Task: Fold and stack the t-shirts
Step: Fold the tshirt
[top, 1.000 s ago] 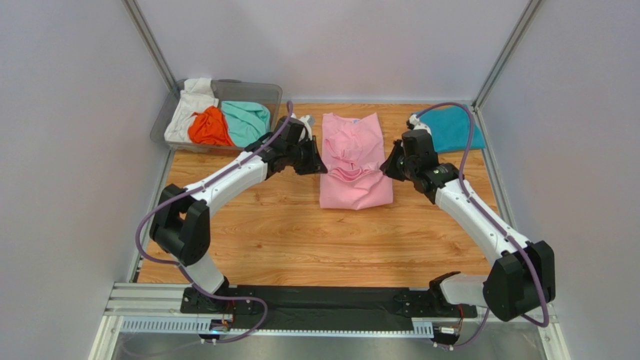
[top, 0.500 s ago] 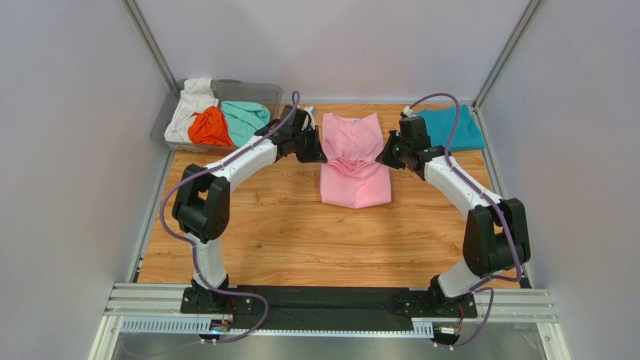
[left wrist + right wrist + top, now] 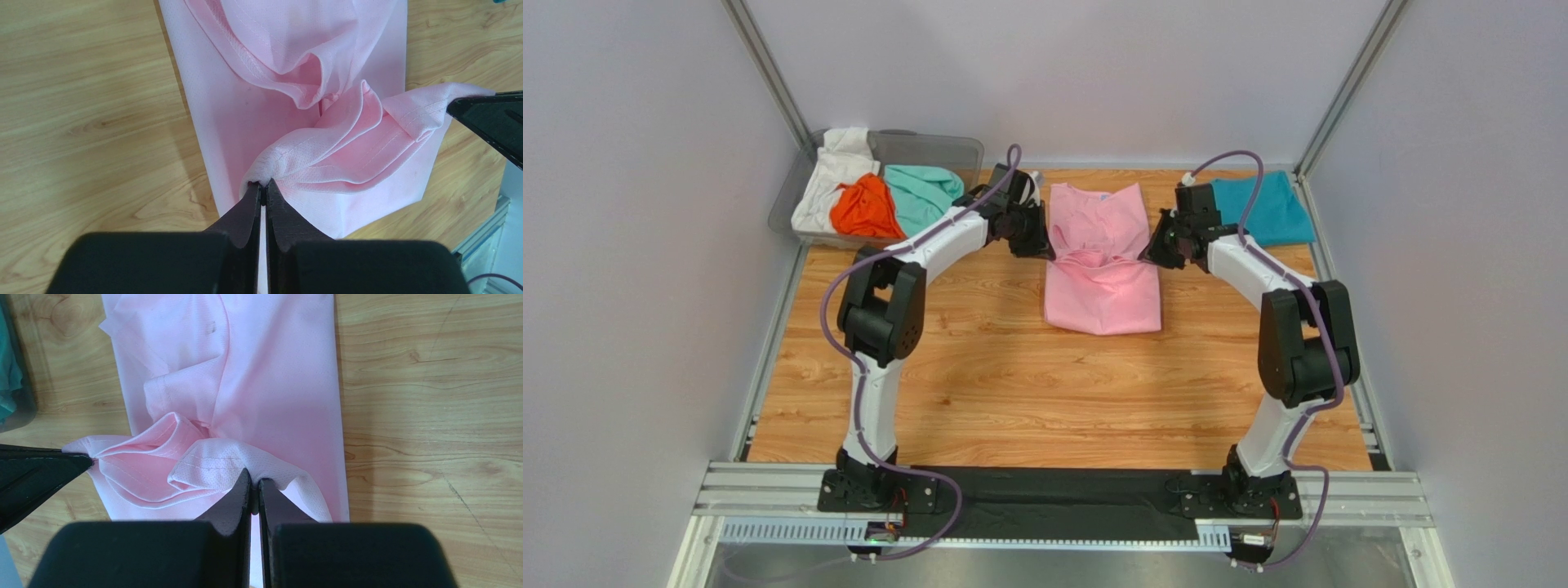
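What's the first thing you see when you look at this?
The pink t-shirt in the middle of the wooden table, pinched on each side by the left tool and right tool. Then the bright orange t-shirt in the bin at the far left corner.

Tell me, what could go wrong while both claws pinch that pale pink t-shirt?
1. The left gripper and right gripper each grip only a small pinch of the light pink cotton t-shirt; it might slip out and the fold collapse.
2. The lifted edge sags in bunched pleats between them, so it may land wrinkled or crooked.
3. The right arm is close to the folded teal-blue t-shirt and could nudge it.
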Tool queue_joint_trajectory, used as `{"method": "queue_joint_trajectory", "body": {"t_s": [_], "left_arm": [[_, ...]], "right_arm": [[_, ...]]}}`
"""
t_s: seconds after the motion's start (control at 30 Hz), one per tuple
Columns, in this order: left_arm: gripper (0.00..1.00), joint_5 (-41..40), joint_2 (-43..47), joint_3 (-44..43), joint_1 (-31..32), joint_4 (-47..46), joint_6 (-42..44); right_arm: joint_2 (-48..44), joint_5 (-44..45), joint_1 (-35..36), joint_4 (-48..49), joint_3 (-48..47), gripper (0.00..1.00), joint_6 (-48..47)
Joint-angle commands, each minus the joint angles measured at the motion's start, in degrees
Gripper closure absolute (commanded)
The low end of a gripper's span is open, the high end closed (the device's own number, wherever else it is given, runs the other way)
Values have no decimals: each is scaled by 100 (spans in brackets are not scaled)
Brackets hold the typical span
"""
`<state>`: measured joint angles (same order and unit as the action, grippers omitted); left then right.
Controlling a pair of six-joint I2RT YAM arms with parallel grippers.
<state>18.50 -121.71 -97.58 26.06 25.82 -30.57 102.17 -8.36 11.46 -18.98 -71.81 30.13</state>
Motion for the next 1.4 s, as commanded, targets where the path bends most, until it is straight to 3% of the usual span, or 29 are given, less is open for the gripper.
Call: {"method": "queue_joint_trajectory", "body": {"t_s": [0.0, 0.27, 0.33, 0.4, 0.43, 0.47, 0.53, 0.57, 0.63, 0.73, 0.77, 0.8, 1.07, 1.37], "left_arm": [[95, 101, -142, -358, -58, 98, 209], [91, 57, -669, -841, -137, 283, 244], [90, 57, -783, -912, -154, 300, 227], [83, 57, -810, -938, -181, 309, 218], [77, 57, -802, -964, -181, 309, 227], [72, 66, -784, -973, -181, 327, 235], [58, 162, -653, -1000, -181, 336, 270], [43, 180, -574, -1000, -181, 336, 271], [32, 163, -319, -965, -181, 336, 288], [9, 110, 129, -763, -181, 336, 271], [1, 101, 252, -684, -172, 327, 244], [0, 75, 488, -492, -172, 292, 227], [0, 188, 1456, 1046, 258, -436, -151], [0, 708, 1116, 1681, 627, -1115, -573]], "right_arm": [[206, -148, -83, 219, -324, 99, -33], [847, -271, -223, 281, -667, 98, -77], [936, -263, -241, 272, -781, 95, -121], [1033, -289, -267, 264, -852, 89, -148], [1050, -315, -285, 237, -896, 86, -156], [1059, -411, -294, 220, -922, 74, -165], [989, -464, -303, 80, -975, 68, -209], [946, -578, -311, 27, -1036, 64, -227], [744, -728, -303, -148, -1089, 56, -306], [323, -956, -303, -290, -1011, 33, -393], [208, -966, -294, -325, -871, 10, -403], [94, -966, -285, -334, -783, 0, -394], [-847, -1413, -31, -212, 340, 0, -368], [-804, -1581, 102, 176, 1187, 0, -121]]}}
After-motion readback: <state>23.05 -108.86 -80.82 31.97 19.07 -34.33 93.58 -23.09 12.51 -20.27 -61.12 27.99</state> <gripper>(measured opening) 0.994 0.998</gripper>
